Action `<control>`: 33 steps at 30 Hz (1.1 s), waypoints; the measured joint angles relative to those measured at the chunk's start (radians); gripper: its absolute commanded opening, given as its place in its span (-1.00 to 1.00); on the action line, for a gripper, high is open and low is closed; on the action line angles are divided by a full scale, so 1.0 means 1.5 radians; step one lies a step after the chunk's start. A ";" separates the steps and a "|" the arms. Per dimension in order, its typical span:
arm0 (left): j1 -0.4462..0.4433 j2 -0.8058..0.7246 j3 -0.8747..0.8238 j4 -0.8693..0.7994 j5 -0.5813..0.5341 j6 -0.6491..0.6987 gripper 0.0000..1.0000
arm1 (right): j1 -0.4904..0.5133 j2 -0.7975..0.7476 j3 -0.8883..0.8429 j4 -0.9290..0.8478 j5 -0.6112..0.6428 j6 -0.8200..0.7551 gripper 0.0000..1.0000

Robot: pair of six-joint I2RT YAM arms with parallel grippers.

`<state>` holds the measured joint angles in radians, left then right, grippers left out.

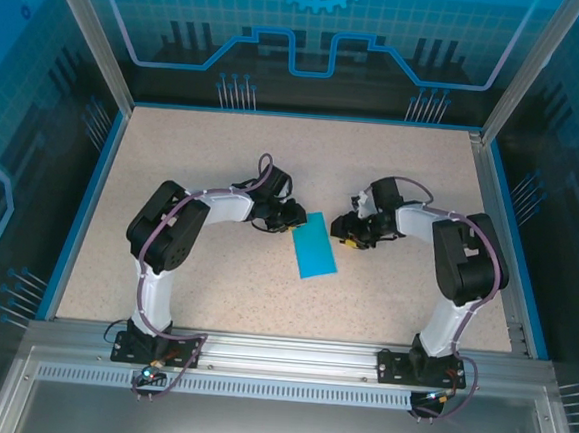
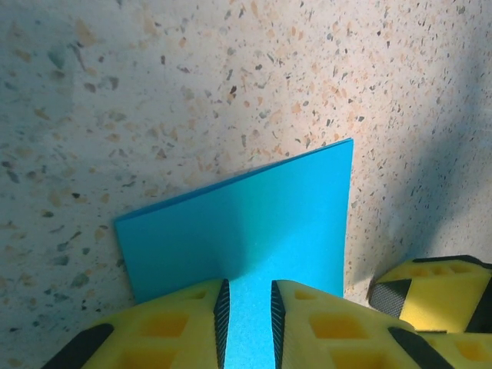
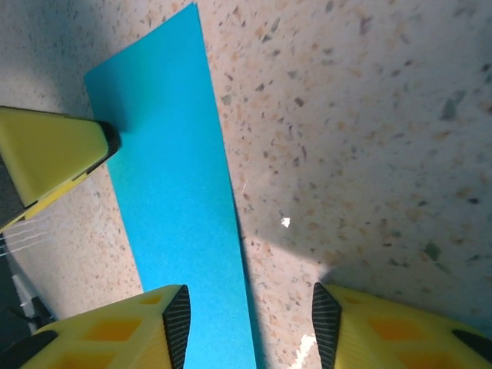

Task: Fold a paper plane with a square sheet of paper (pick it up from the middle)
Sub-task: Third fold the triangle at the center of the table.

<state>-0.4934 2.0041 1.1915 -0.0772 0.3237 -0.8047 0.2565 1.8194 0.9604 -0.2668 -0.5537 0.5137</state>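
Note:
The square sheet of paper [image 1: 315, 249] lies flat on the speckled table as a narrow cyan-blue rectangle, not in the form of a paper plane. My left gripper [image 1: 291, 220] is at its far left end. In the left wrist view its jaws [image 2: 249, 286] stand a narrow gap apart right over the paper [image 2: 254, 215], gripping nothing. My right gripper [image 1: 348, 231] is at the paper's right side. In the right wrist view it [image 3: 250, 296] is partly open, with the long right edge of the paper [image 3: 169, 177] between its fingers. The left gripper's fingertip [image 3: 77, 150] touches the strip's far end.
The table [image 1: 224, 151] is a beige speckled surface with blue rims and glass walls around it. A yellow finger of the right gripper [image 2: 430, 292] shows beside the paper in the left wrist view. Both arms bend inward toward the middle.

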 measured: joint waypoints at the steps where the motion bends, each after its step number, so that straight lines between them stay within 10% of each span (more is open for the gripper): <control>1: 0.000 0.000 0.000 0.000 0.001 0.000 -0.51 | 0.004 0.000 -0.007 0.004 -0.012 0.002 -0.08; 33: 0.019 0.004 -0.012 0.016 0.035 0.032 -0.51 | 0.035 -0.013 -0.028 0.063 -0.076 0.077 -0.06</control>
<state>-0.4656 2.0106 1.1732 -0.0540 0.3759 -0.7570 0.3092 1.8004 0.9176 -0.1722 -0.6678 0.6296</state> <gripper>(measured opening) 0.243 0.473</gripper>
